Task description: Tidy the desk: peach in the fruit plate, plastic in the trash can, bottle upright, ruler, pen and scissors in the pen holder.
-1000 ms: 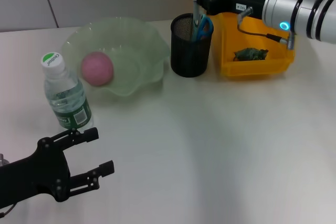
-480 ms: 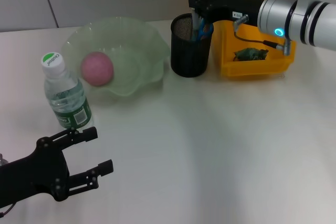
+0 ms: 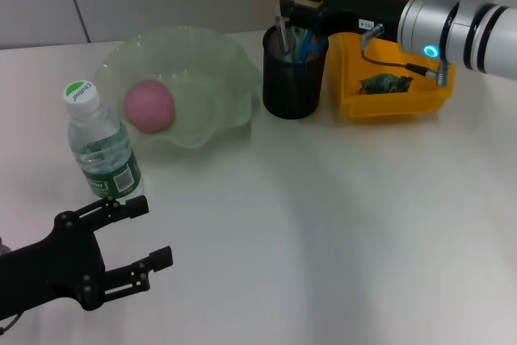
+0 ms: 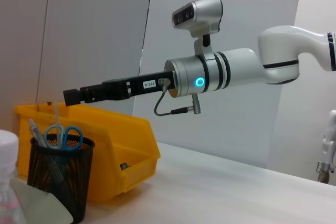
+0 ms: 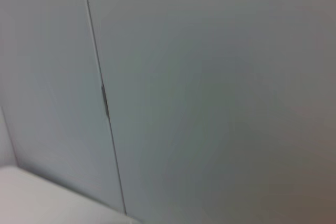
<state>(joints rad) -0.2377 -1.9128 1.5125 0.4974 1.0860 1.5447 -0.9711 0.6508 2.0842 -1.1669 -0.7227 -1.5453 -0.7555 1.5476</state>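
The right gripper is hovering just above the black mesh pen holder; its fingers are slightly apart. Scissors and a pen are standing inside. The peach is sitting in the green plate, the bottle upright beside it. Plastic is lying in the yellow bin. The left gripper is waiting, fingers spread, at the near edge.

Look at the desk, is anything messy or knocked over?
Nothing stands out. The bottle stands upright, the peach sits in the plate, the scissors are in the pen holder, and the plastic is in the yellow bin.
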